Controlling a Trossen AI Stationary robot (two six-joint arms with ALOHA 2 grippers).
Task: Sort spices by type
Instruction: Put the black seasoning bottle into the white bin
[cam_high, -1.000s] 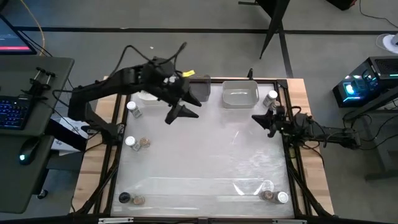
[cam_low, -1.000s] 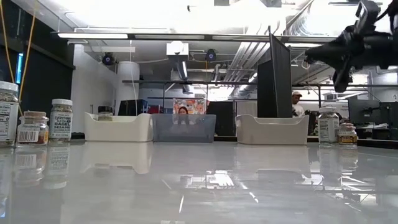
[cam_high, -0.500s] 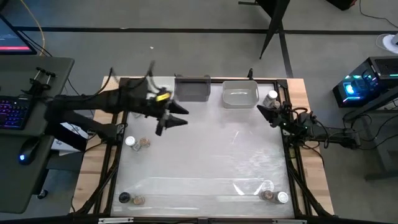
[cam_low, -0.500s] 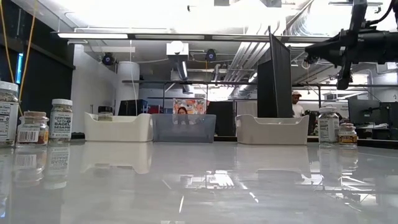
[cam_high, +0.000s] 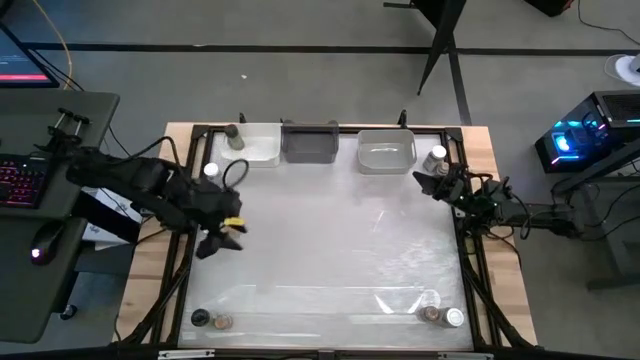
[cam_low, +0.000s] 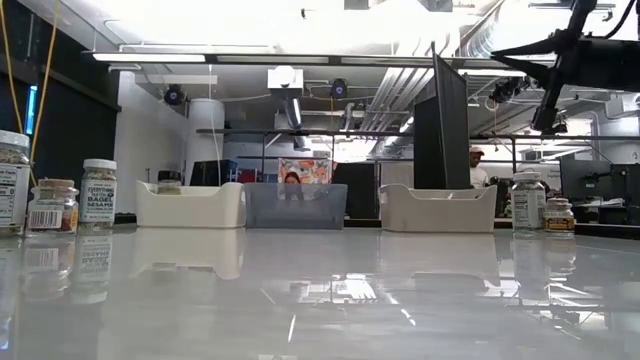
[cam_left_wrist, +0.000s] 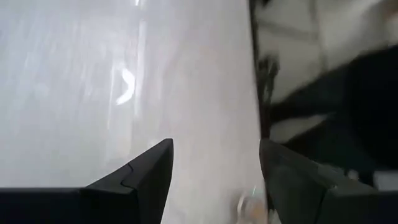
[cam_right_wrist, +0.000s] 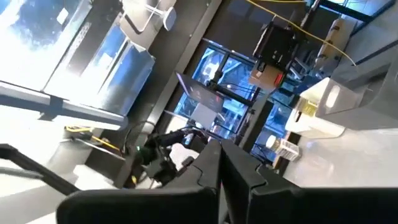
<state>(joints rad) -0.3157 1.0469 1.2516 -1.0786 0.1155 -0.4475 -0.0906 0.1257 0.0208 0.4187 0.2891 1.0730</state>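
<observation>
In the high view, the left gripper (cam_high: 222, 240) hung over the left part of the white table (cam_high: 330, 240), its 2 fingers (cam_left_wrist: 140, 177) spread apart with a small jar showing between them, by the right finger, at the bottom of the left wrist view. The right gripper (cam_high: 424, 180) sat at the right edge of the table, toward the upper right of the frame, its fingers pressed together and holding nothing; in the right wrist view it pointed up toward the room.

Along the top edge of the table stood 3 bins in a row: a white bin (cam_high: 258, 146) at the left, a grey bin (cam_high: 310, 143) in the middle and a clear bin (cam_high: 386, 152) at the right. 1 dark-capped jar (cam_high: 232, 135) stood in the left end of the white bin. 1 white-capped jar (cam_high: 211, 171) stood on the table just below and left of that bin, near the left arm. Another white-capped jar (cam_high: 438, 156) stood right of the clear bin, just above the right gripper.

At the lower left corner of the table stood 1 dark-capped jar (cam_high: 200, 319) and 1 cork-capped jar (cam_high: 222, 322), side by side. At the lower right stood 1 cork-capped jar (cam_high: 431, 314) and 1 white-capped jar (cam_high: 454, 318), also side by side.
</observation>
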